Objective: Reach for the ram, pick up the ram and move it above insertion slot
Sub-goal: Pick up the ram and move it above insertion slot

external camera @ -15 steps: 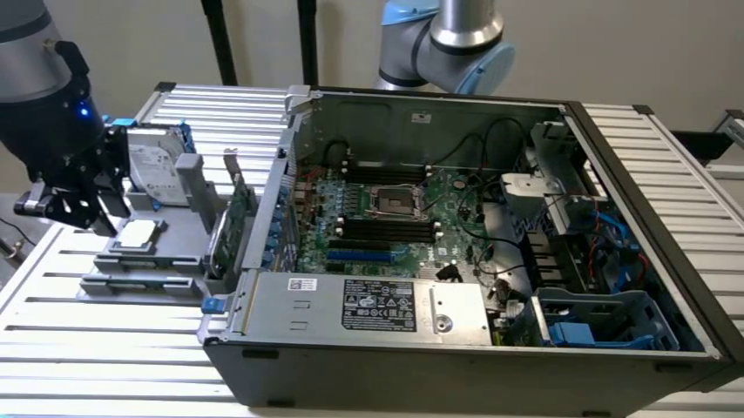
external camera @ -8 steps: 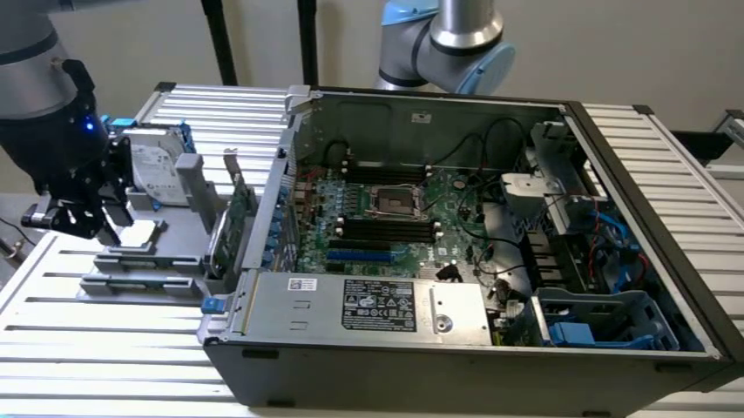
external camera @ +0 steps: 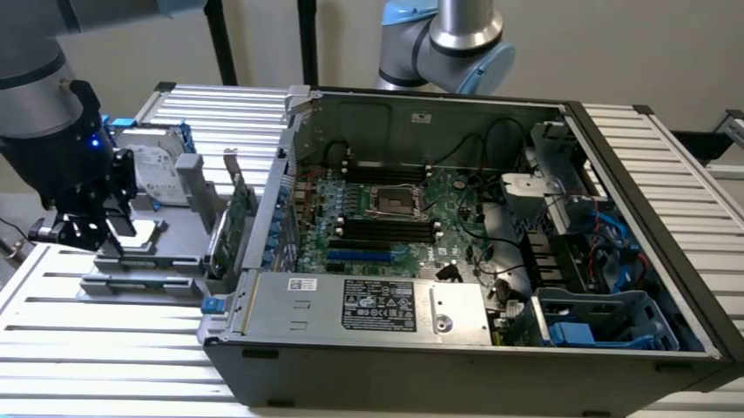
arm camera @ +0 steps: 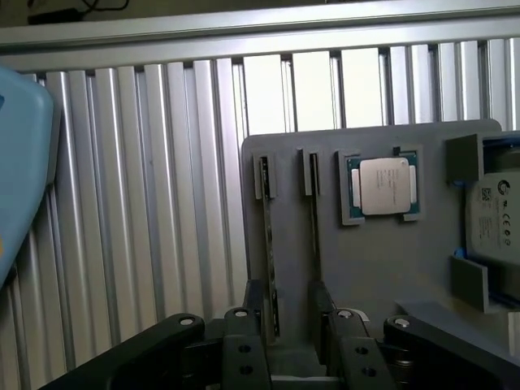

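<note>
At the left edge of the exterior view, the gripper (external camera: 84, 228) hangs low over a grey parts tray (external camera: 139, 261) that lies on the slatted aluminium table (external camera: 104, 348), well apart from the open computer case (external camera: 465, 366) filling the middle and right of the frame.

In the wrist view the gripper (arm camera: 288, 307) has its jaws standing apart with nothing clamped between them. The ram (arm camera: 269, 244) stands on edge in a groove of the tray (arm camera: 366, 268), and its near end runs into the gap just inside one black finger (arm camera: 248, 341); whether that finger touches it cannot be told. A second thin stick (arm camera: 314, 231) sits in the parallel groove beside it, running toward the other finger (arm camera: 345, 345). Next along the tray lies a processor chip (arm camera: 383, 185) in its recess (silver lid up), and beyond it a hard drive (arm camera: 494, 213).

Inside the case, at the centre of the exterior view, the insertion slot (external camera: 384, 230) is among the long black sockets below the silver processor socket (external camera: 389, 202), with a shorter blue slot (external camera: 361, 257) beneath them. A green expansion card (external camera: 240, 209) stands upright between tray and case.
</note>
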You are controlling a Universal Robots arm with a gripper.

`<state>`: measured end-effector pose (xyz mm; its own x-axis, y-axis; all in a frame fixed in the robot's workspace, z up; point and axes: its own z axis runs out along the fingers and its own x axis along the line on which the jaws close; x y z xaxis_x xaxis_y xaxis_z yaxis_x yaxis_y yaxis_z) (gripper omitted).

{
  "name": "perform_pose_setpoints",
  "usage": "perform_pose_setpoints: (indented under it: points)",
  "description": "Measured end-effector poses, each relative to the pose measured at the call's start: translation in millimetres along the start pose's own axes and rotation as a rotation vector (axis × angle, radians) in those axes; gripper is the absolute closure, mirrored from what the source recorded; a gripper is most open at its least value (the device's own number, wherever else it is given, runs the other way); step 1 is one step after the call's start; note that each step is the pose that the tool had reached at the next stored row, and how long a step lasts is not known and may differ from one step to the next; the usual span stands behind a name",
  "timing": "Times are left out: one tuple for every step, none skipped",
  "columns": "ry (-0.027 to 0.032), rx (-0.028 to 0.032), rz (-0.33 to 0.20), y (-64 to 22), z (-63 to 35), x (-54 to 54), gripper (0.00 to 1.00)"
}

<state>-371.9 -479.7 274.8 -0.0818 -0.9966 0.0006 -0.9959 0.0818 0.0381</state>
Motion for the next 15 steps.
perform_pose_setpoints:
  points:
    - [0.0001,-0.0002,0.0,-0.1,1.7,0.8,0.64]
    - [0.0001,-0.0002,0.0,-0.3,3.5,1.6,0.64]
    - [0.0,-0.0001,-0.001,-0.4,5.4,2.4,0.64]
    - [0.0,-0.0001,-0.001,-0.6,7.1,3.1,0.64]
    - [-0.0002,0.0,-0.001,-0.7,9.1,3.8,0.64]
    - [-0.0001,-0.0001,-0.001,-0.8,10.9,4.4,0.64]
    - [0.0,-0.0001,-0.001,-0.9,12.6,5.0,0.64]
    - [0.0,-0.0001,-0.002,-1.0,14.4,5.5,0.64]
    - [0.0,-0.0001,-0.002,-1.1,16.3,6.0,0.64]
    - [0.0,-0.0002,-0.002,-1.2,18.1,6.4,0.64]
    - [0.0001,-0.0002,-0.002,-1.3,19.9,6.8,0.64]
    - [0.0001,-0.0002,-0.003,-1.4,21.8,7.1,0.64]
    - [0.0,-0.0001,-0.003,-1.5,23.6,7.5,0.64]
    - [0.0001,-0.0002,-0.003,-1.6,25.4,7.8,0.64]
    - [0.0,-0.0001,-0.004,-1.7,27.2,8.0,0.64]
